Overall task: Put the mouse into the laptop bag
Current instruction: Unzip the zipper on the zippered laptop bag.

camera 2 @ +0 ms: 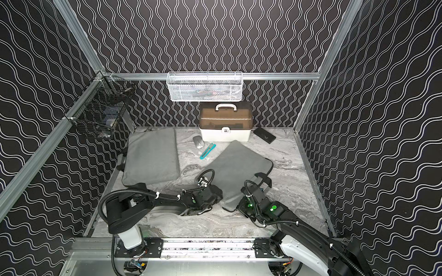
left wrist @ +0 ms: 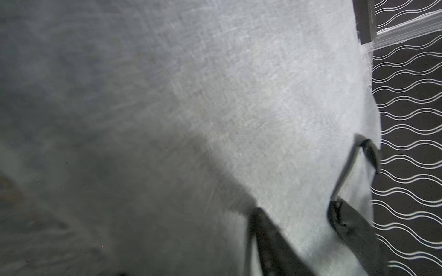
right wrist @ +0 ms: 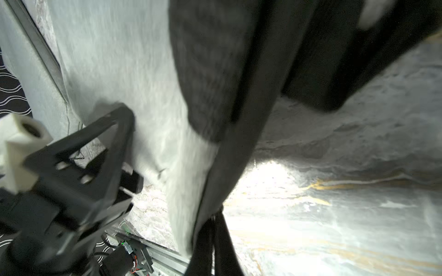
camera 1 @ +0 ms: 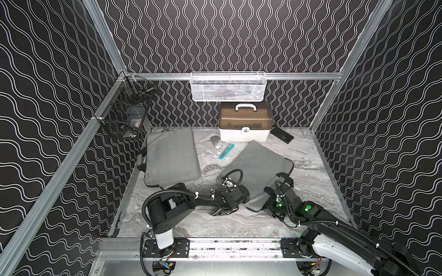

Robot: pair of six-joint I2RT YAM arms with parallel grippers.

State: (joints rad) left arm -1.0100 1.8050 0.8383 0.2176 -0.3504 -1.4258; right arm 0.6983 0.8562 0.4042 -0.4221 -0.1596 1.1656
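The silver mouse [camera 1: 216, 141] [camera 2: 198, 141] lies on the marble table in front of the white toolbox, far from both grippers. A grey laptop bag [camera 1: 260, 165] [camera 2: 239, 165] lies slanted at centre right, with its black handles at the near right side. My right gripper [right wrist: 215, 239] [camera 1: 267, 206] is shut on the bag's near edge. My left gripper [camera 1: 246, 194] [camera 2: 218, 194] is at the bag's near left edge. One of its fingers [left wrist: 270, 241] lies on the grey fabric [left wrist: 215, 95], which hides the other.
A second grey bag [camera 1: 171, 157] lies at the left. A teal utility knife [camera 1: 226, 151] rests beside the mouse. The toolbox [camera 1: 245, 124] and a flat black object [camera 1: 281, 135] stand at the back. Wire baskets [camera 1: 228, 86] hang on the back and left walls.
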